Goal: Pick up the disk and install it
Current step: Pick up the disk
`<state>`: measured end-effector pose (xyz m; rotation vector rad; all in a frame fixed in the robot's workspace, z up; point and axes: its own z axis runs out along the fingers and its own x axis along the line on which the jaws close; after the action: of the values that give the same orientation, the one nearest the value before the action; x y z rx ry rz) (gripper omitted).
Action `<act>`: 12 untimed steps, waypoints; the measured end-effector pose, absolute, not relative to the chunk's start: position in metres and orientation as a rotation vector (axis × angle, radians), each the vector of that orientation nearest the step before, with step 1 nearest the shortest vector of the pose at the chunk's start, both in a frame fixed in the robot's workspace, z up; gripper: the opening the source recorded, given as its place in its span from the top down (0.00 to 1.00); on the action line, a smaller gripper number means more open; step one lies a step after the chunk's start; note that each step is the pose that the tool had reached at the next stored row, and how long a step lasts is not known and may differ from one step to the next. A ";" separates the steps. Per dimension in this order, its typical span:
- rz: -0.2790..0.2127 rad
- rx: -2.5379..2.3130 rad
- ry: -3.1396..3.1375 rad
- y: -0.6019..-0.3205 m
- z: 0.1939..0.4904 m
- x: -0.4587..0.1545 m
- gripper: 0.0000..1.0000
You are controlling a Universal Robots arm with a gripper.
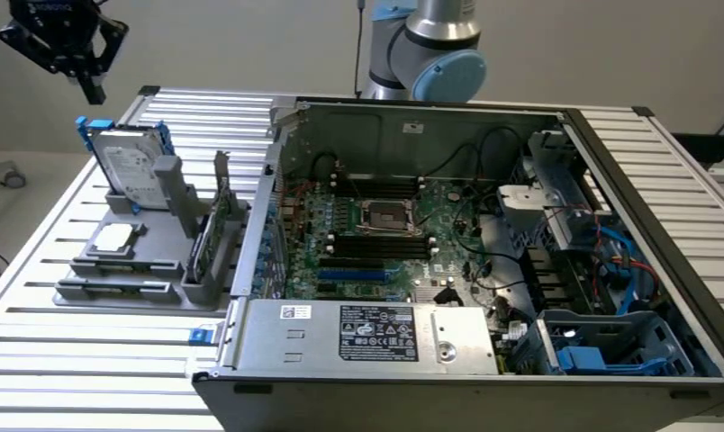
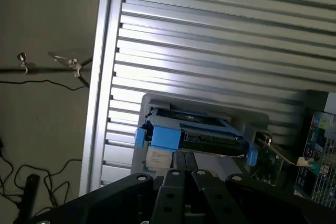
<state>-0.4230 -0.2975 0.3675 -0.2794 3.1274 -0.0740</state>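
Disk (image 1: pixel 131 166), a flat rectangular silver-grey metal hard drive with a white label and blue plastic rails, stands on edge in a grey plastic holder (image 1: pixel 122 290) on the slatted aluminium table (image 1: pixel 62 360). The black gripper (image 1: pixel 91 92) hangs above it without touching, fingers pressed together on nothing. A small square silver chip (image 1: pixel 113 238) and a thin green circuit card (image 1: pixel 221 225) sit in the same holder, just beside the open black computer case (image 1: pixel 458 405).

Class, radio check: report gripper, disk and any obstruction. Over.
Gripper shut, empty, above the disk. Disk upright in grey holder, untouched. Nothing between them.
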 end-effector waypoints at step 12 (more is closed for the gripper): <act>-0.073 -0.618 3.073 -0.297 0.366 -0.423 0.89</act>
<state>-0.4230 -0.2975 0.3662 -0.6178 3.0732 -0.0732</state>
